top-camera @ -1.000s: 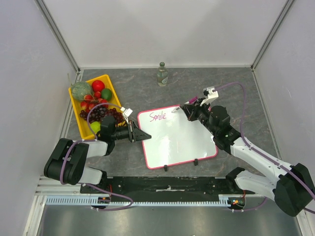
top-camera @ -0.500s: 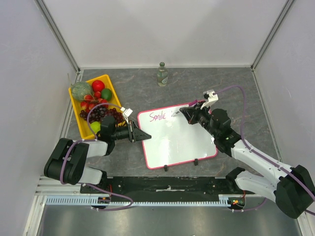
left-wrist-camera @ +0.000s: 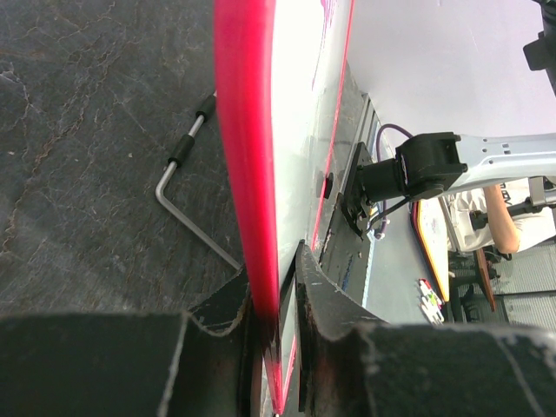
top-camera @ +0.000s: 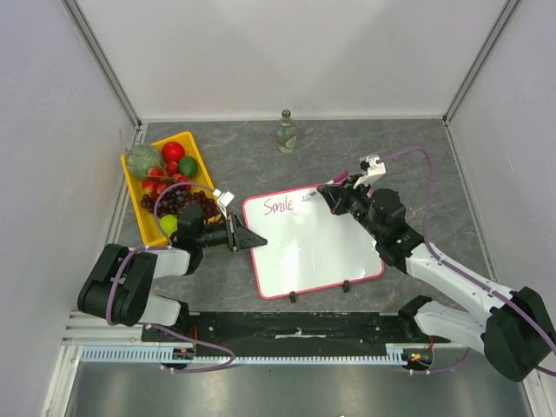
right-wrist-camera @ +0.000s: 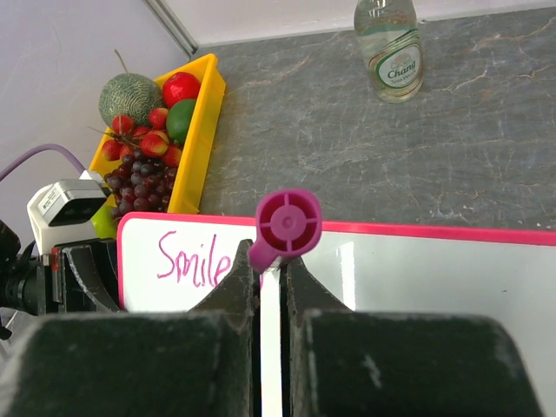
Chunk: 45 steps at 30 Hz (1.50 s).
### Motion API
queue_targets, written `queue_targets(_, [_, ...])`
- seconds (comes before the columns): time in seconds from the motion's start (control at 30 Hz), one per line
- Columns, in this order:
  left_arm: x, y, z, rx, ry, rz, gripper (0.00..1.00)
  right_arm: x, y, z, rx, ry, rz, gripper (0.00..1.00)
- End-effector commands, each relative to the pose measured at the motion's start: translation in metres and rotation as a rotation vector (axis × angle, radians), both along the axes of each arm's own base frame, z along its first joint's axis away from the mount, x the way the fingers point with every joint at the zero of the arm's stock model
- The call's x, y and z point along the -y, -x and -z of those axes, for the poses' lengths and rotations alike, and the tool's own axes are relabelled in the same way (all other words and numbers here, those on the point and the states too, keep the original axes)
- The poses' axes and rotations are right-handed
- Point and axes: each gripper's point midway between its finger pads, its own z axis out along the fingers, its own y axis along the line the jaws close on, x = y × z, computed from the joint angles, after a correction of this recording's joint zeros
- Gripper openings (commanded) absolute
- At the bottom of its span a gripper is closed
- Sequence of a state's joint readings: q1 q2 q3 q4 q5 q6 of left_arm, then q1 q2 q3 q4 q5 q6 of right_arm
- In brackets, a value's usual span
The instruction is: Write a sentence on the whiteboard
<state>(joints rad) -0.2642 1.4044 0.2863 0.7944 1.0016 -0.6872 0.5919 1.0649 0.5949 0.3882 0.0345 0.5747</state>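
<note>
We see the sentence [top-camera: 280,206] as one pink word, "Smile", in the far left corner of the whiteboard [top-camera: 321,252]. The whiteboard stands propped at a slant on the middle of the bench [top-camera: 261,161], turned a little askew. Two black clips [top-camera: 293,297] sit on its near rim.

The right hand [top-camera: 330,193] is closed tight on one marker [right-wrist-camera: 287,223]. It hangs over the board's far rim, just right of the word. We cannot tell whether the tip touches the surface. The left hand [left-wrist-camera: 280,291] is narrow, pinching the board's pink left rim between its fingers. One bent metal rod of the board's stand shows near that gripped rim.

Far and left of the board stands one yellow tray [top-camera: 201,162]. It holds one netted melon [top-camera: 143,160], one red apple [top-camera: 173,151], one green lime [top-camera: 188,165], a bunch of dark grapes [top-camera: 178,202] and several small red fruits that we cannot count. The left arm's cable loops over the tray's near end. One glass bottle [top-camera: 286,131] stands upright at the far edge of the bench, well apart from the board.
</note>
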Motion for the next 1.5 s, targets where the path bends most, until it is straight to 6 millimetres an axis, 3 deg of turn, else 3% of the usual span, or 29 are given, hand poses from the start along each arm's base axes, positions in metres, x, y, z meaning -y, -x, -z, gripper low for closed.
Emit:
queue_targets(0.0, [-0.002, 0.0, 0.021, 0.027, -0.07, -0.008, 0.02, 0.013, -0.011, -0.013, 0.034, 0.033, 0.077, 0.0])
queue_targets(0.57, [-0.003, -0.001, 0.021, 0.027, -0.072, -0.011, 0.02, 0.017, 0.002, 0.006, 0.001, 0.07, 0.05, 0.0])
queue_targets(1.03, [-0.002, -0.001, 0.021, 0.027, -0.071, -0.008, 0.02, 0.004, 0.01, 0.014, -0.019, 0.011, -0.018, 0.0])
queue_targets(1.23, [-0.003, -0.001, 0.022, 0.024, -0.072, -0.01, 0.02, -0.001, 0.005, 0.007, -0.037, -0.044, -0.016, 0.0])
queue_targets(1.47, [-0.002, -0.001, 0.022, 0.022, -0.07, -0.005, 0.02, -0.002, 0.011, -0.028, 0.019, -0.142, -0.07, 0.0])
